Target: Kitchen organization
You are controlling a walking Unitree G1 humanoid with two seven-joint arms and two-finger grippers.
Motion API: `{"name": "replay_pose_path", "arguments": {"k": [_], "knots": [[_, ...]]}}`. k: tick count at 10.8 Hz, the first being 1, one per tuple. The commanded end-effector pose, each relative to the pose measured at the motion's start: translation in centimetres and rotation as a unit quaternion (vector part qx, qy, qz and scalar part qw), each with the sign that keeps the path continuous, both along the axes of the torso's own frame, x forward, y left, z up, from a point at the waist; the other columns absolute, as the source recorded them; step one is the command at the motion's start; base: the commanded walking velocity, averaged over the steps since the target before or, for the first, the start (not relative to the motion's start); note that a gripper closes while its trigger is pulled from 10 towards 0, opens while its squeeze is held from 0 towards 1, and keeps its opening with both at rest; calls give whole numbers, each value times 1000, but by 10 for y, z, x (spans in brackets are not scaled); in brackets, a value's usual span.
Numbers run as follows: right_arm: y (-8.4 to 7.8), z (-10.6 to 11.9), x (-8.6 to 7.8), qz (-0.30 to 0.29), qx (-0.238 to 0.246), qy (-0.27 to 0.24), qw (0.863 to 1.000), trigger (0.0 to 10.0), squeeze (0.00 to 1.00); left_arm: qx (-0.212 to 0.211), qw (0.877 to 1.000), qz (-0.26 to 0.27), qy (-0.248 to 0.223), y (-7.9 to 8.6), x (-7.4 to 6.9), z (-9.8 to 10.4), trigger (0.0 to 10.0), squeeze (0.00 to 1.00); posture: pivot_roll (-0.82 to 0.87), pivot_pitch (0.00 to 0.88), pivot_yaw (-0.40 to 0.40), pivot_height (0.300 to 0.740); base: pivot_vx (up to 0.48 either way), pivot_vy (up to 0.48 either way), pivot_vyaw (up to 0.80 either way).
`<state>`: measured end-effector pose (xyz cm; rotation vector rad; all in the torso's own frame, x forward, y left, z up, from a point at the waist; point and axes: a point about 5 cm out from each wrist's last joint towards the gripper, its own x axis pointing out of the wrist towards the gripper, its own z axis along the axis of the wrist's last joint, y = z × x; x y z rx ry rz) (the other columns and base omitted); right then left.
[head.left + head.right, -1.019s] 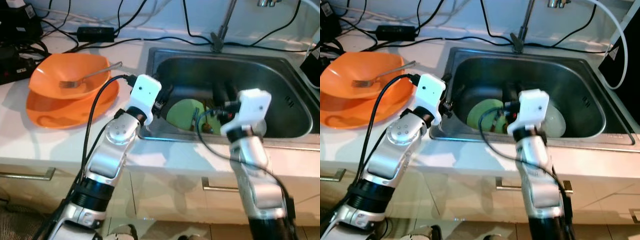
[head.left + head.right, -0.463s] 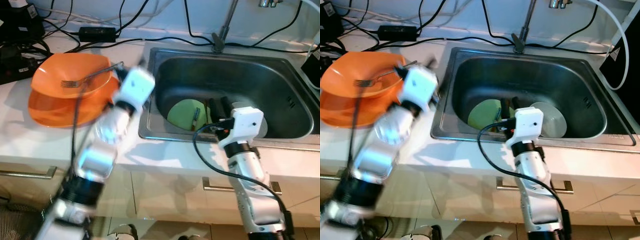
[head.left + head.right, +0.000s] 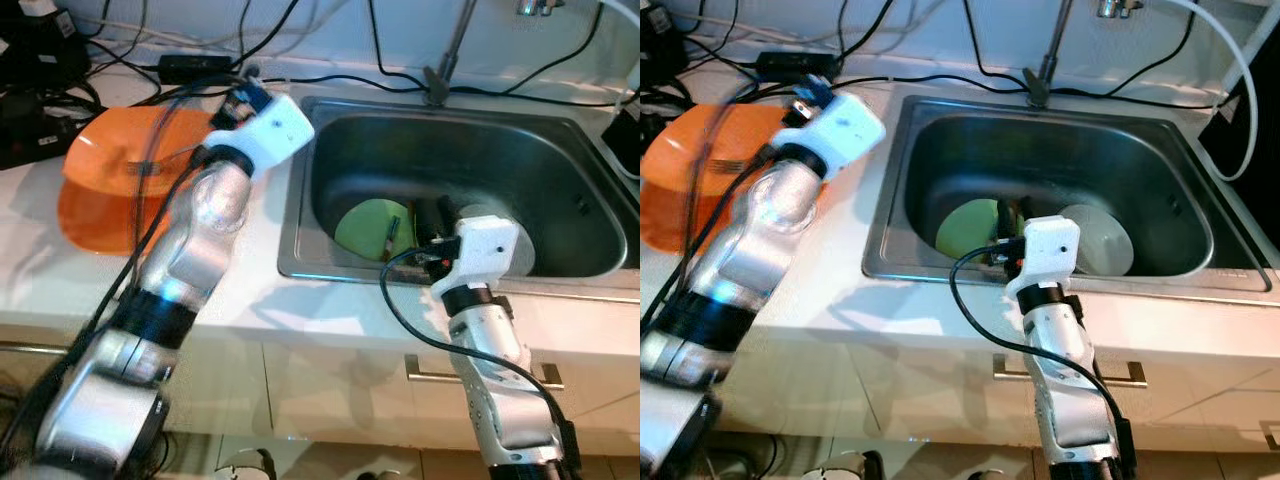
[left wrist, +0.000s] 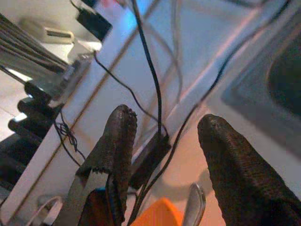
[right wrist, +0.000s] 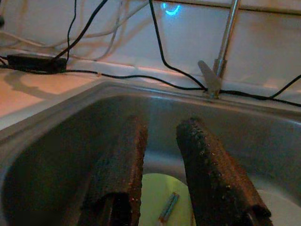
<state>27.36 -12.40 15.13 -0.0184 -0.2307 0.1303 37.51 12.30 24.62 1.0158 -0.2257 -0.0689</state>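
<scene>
An orange bowl (image 3: 120,160) sits on an orange plate (image 3: 85,215) on the white counter left of the sink, with a fork (image 4: 192,207) lying in it. My left gripper (image 4: 167,117) is open and hovers above the bowl's far rim, near the black cables; in the head view it (image 3: 240,100) is blurred. In the steel sink (image 3: 540,150) lie a green plate (image 3: 368,225) with a small utensil (image 5: 168,207) on it, and a grey plate (image 3: 1108,240). My right gripper (image 5: 164,125) hangs open and holds nothing, just inside the sink's front edge over the green plate.
Black cables and a power adapter (image 3: 190,68) lie along the back of the counter. The faucet (image 5: 225,42) stands behind the sink. Dark electronics (image 3: 30,90) crowd the far left. Cabinet drawer handles (image 3: 440,375) lie below the counter edge.
My left arm has swung up and leftward from the sink's left edge to above the orange bowl. The right gripper has drawn back a little toward the sink's front edge.
</scene>
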Motion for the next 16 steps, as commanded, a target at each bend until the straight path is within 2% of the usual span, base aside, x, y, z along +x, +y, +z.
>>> {"name": "replay_pose_path", "arguments": {"k": [1,2,6,9,10,11,16], "knots": [[-4,0,1,-10,1,-2,1000,10000,0,16,1000,5,12,-2,3,-3,10000,0,61,55,-44,740,0,0,0],[-5,1,1,-13,1,-2,1000,10000,0,26,999,22,26,0,9,-6,10000,0,60,59,-43,740,0,0,0],[-3,0,4,-12,3,1,1000,10000,0,47,996,57,52,5,12,-15,10000,0,65,66,-47,740,0,0,0],[-3,0,3,-11,3,2,1000,10000,0,57,994,64,67,5,13,-22,10000,0,61,71,-45,740,0,0,0],[-3,0,3,-11,3,3,1000,10000,0,57,994,64,69,5,13,-22,6000,0,61,71,-45,740,0,0,0],[-3,0,3,-12,3,3,1000,10000,0,55,994,67,70,6,14,-22,0,0,59,71,-43,740,0,0,0],[-4,-2,3,-12,2,6,1000,10000,0,67,992,85,69,13,15,-23,0,0,59,73,-45,740,0,0,0]]}}
